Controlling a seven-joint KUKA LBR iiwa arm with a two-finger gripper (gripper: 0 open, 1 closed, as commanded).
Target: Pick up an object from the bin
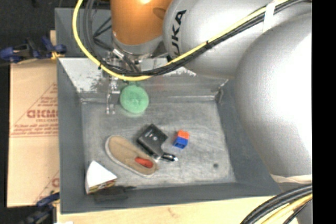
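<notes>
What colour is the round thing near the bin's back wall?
Light green; the round thing shows best in the camera view.

views: 1 | above bin [210,157], angled down | close | arm [236,34] from right

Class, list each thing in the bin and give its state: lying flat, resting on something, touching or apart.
Green ball: by the back wall, right beside the gripper; whether it is held, cannot tell.
Black box: lying askew, touching the sole.
Blue-orange block: on the floor, apart.
Tan sole: lying flat.
Red piece: resting on the sole.
White wedge: front left corner, apart.
</notes>
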